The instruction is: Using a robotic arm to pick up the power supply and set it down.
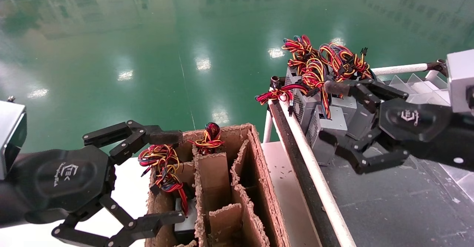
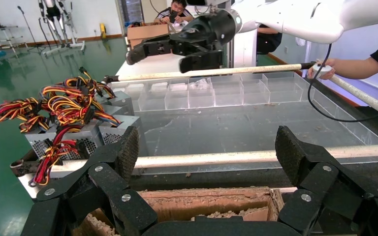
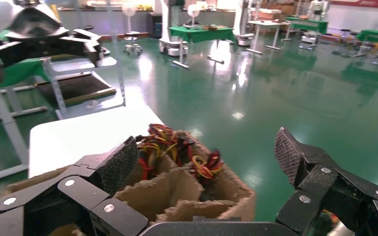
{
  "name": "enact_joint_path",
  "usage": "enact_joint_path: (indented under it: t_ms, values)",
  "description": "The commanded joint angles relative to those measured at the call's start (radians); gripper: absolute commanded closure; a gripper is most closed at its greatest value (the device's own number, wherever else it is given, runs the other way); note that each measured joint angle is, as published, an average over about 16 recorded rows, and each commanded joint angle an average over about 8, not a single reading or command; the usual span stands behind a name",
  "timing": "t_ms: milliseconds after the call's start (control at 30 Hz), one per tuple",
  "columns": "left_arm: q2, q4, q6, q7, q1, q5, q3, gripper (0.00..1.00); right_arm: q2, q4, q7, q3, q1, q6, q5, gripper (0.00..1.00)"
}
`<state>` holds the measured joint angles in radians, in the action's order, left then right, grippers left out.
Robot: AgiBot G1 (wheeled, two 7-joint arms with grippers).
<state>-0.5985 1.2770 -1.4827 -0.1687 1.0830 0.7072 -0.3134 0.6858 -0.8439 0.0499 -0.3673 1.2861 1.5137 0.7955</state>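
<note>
Right claw (image 1: pixel 327 112) open above power supplies (image 1: pixel 326 126) in tray; left claw (image 1: pixel 168 176) open over cardboard box (image 1: pixel 259 187).

A brown divided cardboard box (image 1: pixel 237 187) is sitting on the white table (image 1: pixel 285 187); grey metal power supplies (image 1: pixel 326 121) are crowding the dark railed tray's (image 1: pixel 389 202) far-left corner.

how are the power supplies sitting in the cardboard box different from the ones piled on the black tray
The two power supplies in the cardboard box sit apart, each sunk in a divider cell of the box, its body mostly hidden. The power supplies on the black tray are several, crowded together at the corner beside the right gripper, their grey casings and vents exposed. Both kinds carry looped red, yellow and orange wire bundles on top.
</note>
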Motion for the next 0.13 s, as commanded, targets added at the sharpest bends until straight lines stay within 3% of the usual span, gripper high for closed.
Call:
enact_joint_path:
  t_ms: [33, 133]
  values:
    - [0.0, 0.0, 0.0, 0.0, 0.0, 0.0, 0.0, 0.0, -0.01, -0.062, 0.019, 0.012, -0.03, -0.003, -0.009, 0.0]
    - [0.0, 0.0, 0.0, 0.0, 0.0, 0.0, 0.0, 0.0, -0.015, -0.089, 0.028, 0.018, -0.043, -0.004, -0.013, 0.0]
